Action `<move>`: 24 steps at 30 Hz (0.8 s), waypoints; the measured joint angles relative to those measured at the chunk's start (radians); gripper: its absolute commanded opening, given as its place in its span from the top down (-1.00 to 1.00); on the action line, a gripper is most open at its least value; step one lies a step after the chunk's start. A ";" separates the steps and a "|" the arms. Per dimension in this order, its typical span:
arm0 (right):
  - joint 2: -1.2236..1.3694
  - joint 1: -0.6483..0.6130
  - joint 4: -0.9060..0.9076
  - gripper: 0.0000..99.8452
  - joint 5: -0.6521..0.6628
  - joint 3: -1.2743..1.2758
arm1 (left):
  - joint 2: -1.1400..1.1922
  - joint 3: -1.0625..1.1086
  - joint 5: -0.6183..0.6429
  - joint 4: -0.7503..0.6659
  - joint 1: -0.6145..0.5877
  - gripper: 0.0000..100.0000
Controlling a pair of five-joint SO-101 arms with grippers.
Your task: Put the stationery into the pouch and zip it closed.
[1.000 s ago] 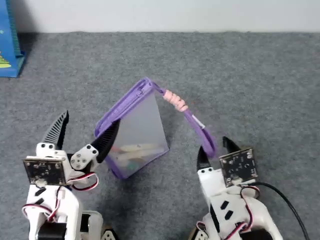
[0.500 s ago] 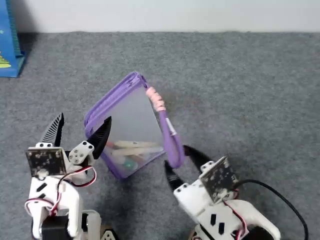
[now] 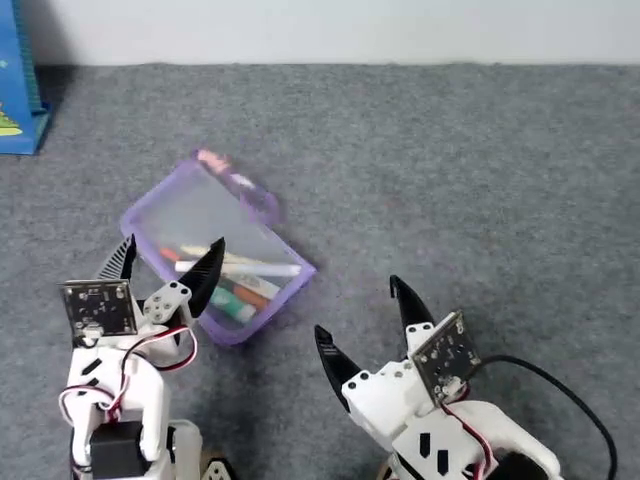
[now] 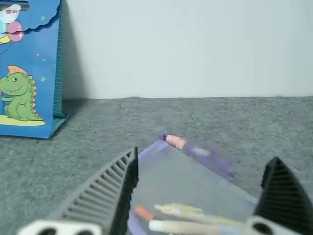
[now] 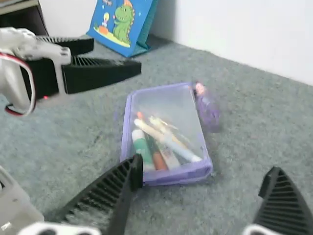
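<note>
The clear pouch (image 3: 205,240) with purple edging lies flat on the grey carpet, with several pens and markers (image 3: 235,275) inside. Its purple strap (image 3: 255,195) with a pink bead (image 3: 213,159) trails off the far end. My left gripper (image 3: 172,250) is open, over the pouch's near left part and holding nothing. In the left wrist view the pouch (image 4: 195,181) lies between and beyond the fingers (image 4: 112,191). My right gripper (image 3: 358,310) is open to the right of the pouch, apart from it. The right wrist view shows the pouch (image 5: 166,112) ahead of the right gripper (image 5: 205,169).
A blue dinosaur gift bag (image 4: 29,68) stands against the white wall at the far left, also the gift bag (image 3: 18,80) in the high view. Grey carpet (image 3: 480,180) stretches open to the right and behind the pouch.
The pouch went from standing upright to lying flat and shifted left. My right gripper let go of the strap and drew back. The left gripper now stands open over the pouch.
</note>
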 measured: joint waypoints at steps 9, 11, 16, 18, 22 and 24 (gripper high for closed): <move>0.000 0.153 0.018 0.94 0.000 0.005 | 0.000 0.000 0.002 0.091 -0.068 0.39; 0.000 0.190 0.018 0.98 0.017 0.031 | 0.000 0.000 0.002 0.130 -0.068 0.53; 0.000 0.307 -0.040 0.93 0.051 0.130 | 0.000 0.000 0.002 0.172 -0.068 0.91; 0.000 0.359 -0.078 0.93 0.051 0.173 | 0.000 0.000 0.002 0.184 -0.044 0.98; 0.002 0.456 -0.175 0.93 0.057 0.313 | -0.002 0.021 0.002 0.206 0.075 0.97; 0.009 0.499 -0.238 0.93 0.057 0.397 | 0.000 0.069 0.002 0.207 0.135 0.96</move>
